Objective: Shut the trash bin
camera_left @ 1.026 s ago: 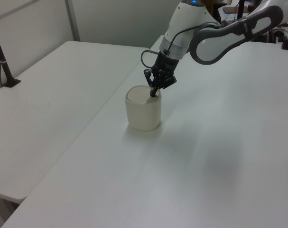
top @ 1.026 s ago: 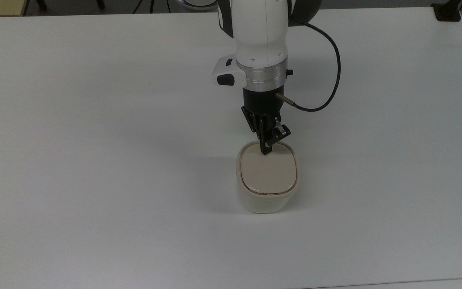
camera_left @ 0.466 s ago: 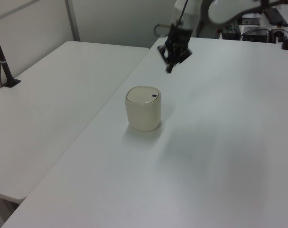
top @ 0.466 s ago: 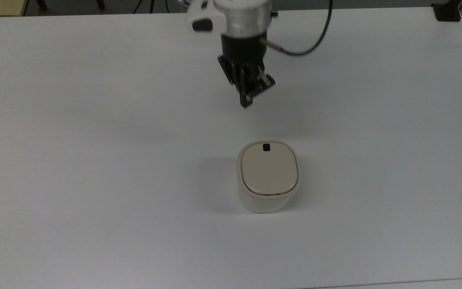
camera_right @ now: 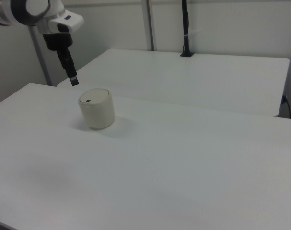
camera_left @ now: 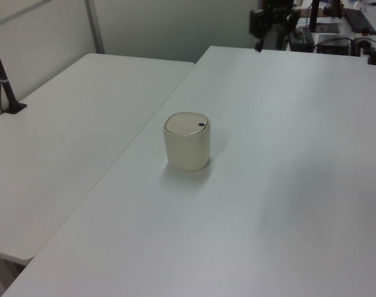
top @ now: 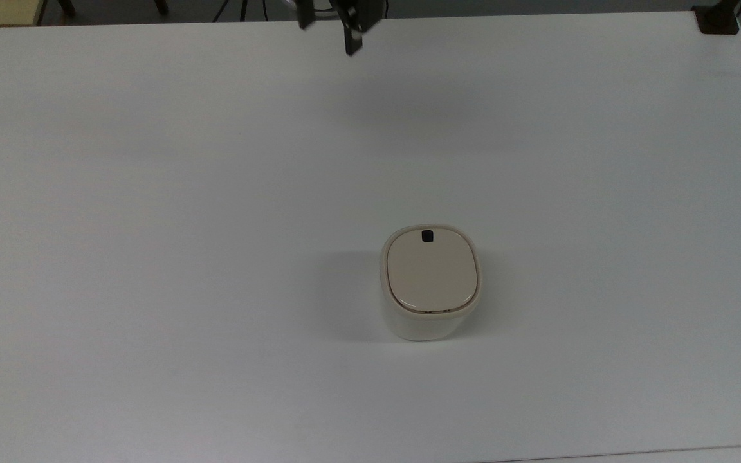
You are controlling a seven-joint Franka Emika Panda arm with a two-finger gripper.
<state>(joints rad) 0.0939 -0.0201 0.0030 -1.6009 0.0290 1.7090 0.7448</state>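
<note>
The trash bin (top: 429,321) stands on the white table (top: 152,257), a little right of centre in the top view. Its beige lid (top: 431,273) lies flat and level with the rim, the small black square mark (top: 427,236) on its far side. In the left view the trash bin (camera_left: 188,148) stands alone, and so does the trash bin (camera_right: 96,112) in the right view. My gripper (camera_right: 74,80) hangs high in the air up and to the left of the bin in the right view, its dark fingers apart with nothing between them. In the top view the gripper (top: 351,46) pokes in at the upper edge, far from the bin.
A second white table (camera_left: 64,124) adjoins this one on the left view's left. A black clamped post (camera_left: 5,86) rises from its far edge, the same post (camera_right: 185,28) in the right view. A black clamp (top: 718,19) sits at the top view's upper right corner.
My gripper was pressing on the lid near its black mark a second ago. It has since lifted off and pulled far up and back. The lid stays flat.
</note>
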